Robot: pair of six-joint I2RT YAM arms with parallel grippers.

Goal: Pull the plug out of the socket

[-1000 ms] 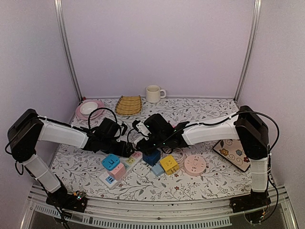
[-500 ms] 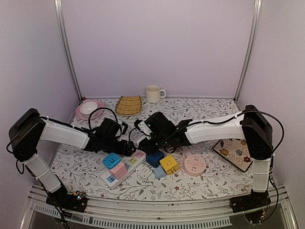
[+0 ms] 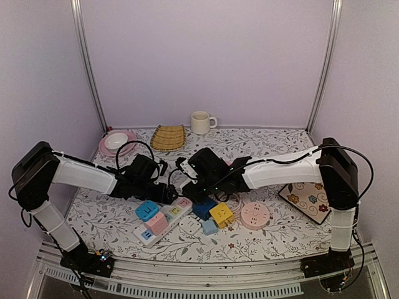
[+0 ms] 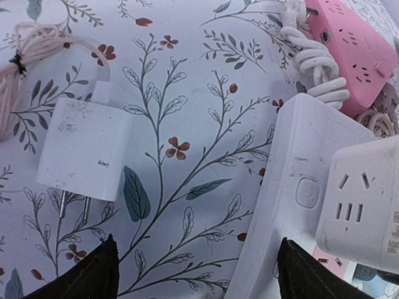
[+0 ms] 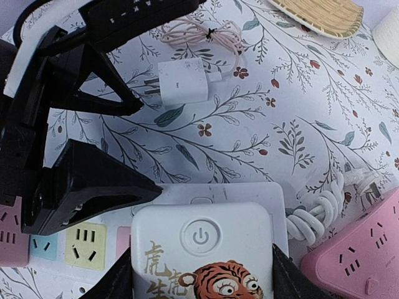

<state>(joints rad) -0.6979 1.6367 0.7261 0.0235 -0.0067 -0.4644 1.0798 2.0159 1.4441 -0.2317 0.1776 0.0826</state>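
Observation:
The plug is a white cube (image 5: pixel 201 249) with a power button and a tiger picture, and it sits over the end of the white power strip (image 5: pixel 218 192). My right gripper (image 5: pixel 201 274) is shut on its two sides. In the left wrist view the cube (image 4: pixel 365 205) shows its socket holes on the strip (image 4: pixel 293 205). My left gripper (image 4: pixel 202 274) is open, one finger over bare cloth and the other (image 4: pixel 305 277) over the strip's end. From above, both grippers (image 3: pixel 167 194) (image 3: pixel 190 189) meet at the strip's far end and hide the cube.
Blue (image 3: pixel 146 210) and pink (image 3: pixel 156 222) cubes sit on the strip (image 3: pixel 144 235). A dark blue cube (image 3: pixel 202 207), a yellow cube (image 3: pixel 221 214) and a round pink socket (image 3: pixel 254 215) lie to its right. A loose white charger (image 4: pixel 84 149) and a pink strip (image 4: pixel 352 50) lie close by.
The right arm has edged slightly to the right and nearer, and the strip with its cubes has shifted a little with it. Both grippers keep the same opening.

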